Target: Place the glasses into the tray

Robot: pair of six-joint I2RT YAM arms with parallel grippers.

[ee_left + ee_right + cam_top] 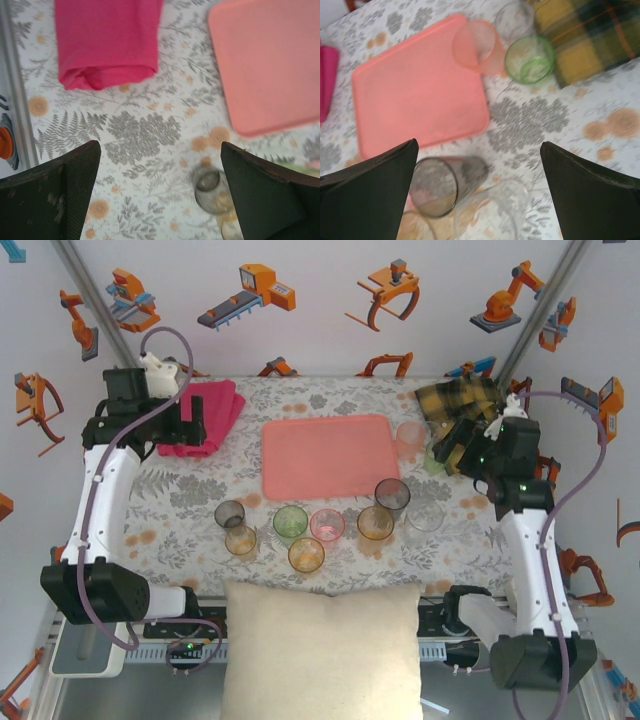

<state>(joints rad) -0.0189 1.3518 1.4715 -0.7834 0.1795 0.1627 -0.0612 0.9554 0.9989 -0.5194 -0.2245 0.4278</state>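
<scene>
Progress: nothing is in the tray. Every glass stands on the tablecloth, so all placements remain to be done.

Left gripper (160, 143): jaws spread wide with nothing between them, over bare cloth between the folded magenta towel (205, 412) and the tray's left edge.

Tray (330, 455): salmon-pink, mid-table, surface bare.

Front group, on the cloth on the near side of the tray, all upright and off the tray:
- smoky grey glass (229, 513)
- first amber glass (241, 540)
- green glass (290, 522)
- second amber glass (306, 555)
- pink glass (327, 525)
- third amber glass (375, 523)
- taller smoky glass (392, 495)
- clear glass (425, 515)

That makes eight.

Right group, by the tray's far right corner and next to the plaid cloth (590, 40):
- pink tumbler (477, 47), close against the rim; I cannot tell whether it touches
- clear tumbler (514, 20)
- green tumbler (530, 59)

Right gripper (479, 142): jaws wide and empty, above the plaid cloth by the right group.

Judgement: zero done and roughly eleven left. The right arm looks best placed to take the first glass.
</scene>
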